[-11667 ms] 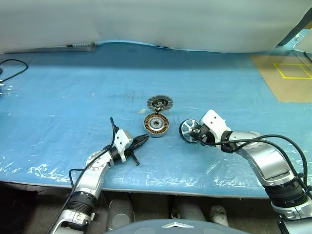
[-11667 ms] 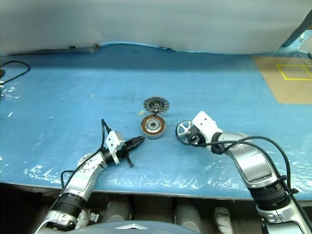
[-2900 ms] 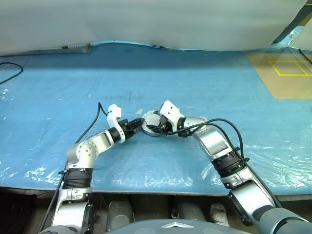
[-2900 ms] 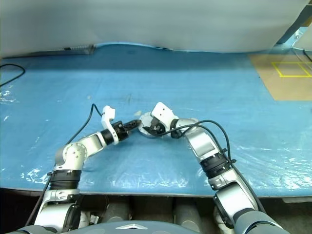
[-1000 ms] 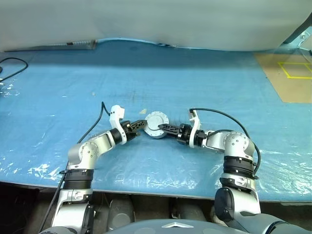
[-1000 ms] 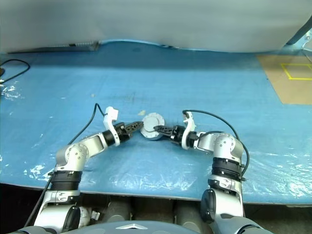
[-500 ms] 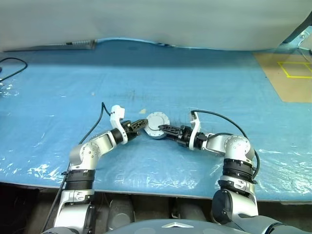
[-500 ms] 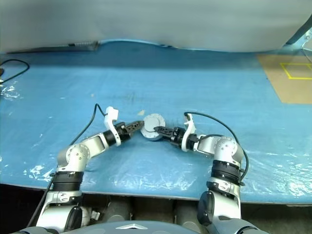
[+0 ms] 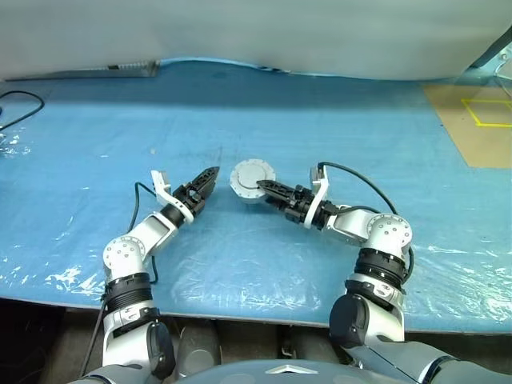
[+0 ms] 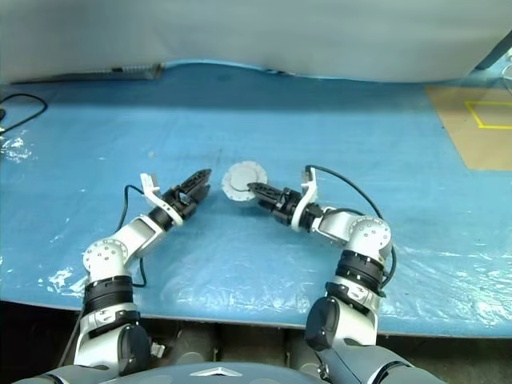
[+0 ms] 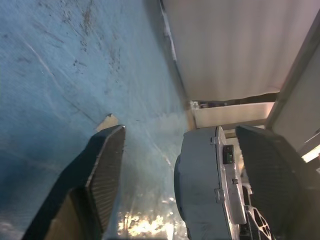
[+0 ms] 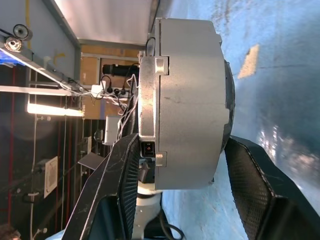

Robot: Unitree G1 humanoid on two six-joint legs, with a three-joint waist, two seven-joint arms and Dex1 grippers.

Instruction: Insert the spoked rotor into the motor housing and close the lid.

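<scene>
The motor housing (image 9: 253, 178) is a round grey drum with the lid (image 9: 251, 171) seated on it, plain grey face showing. The spoked rotor is hidden. My right gripper (image 9: 262, 189) reaches in from the right and is shut on the housing's edge; in the right wrist view its fingers (image 12: 125, 170) straddle the housing (image 12: 185, 95). My left gripper (image 9: 208, 175) stands open a short way to the left, apart from the housing. In the left wrist view its fingers (image 11: 107, 165) are spread wide, with the housing (image 11: 205, 185) beyond them.
Wrinkled blue plastic sheet covers the table (image 9: 336, 120). A brown board with a yellow square (image 9: 476, 120) lies at the back right. A black cable (image 9: 18, 108) loops at the far left. A small tan scrap (image 9: 154, 151) lies left of the grippers.
My left gripper has opened and drawn back to the left, off the housing. My right gripper has lifted the closed housing a little.
</scene>
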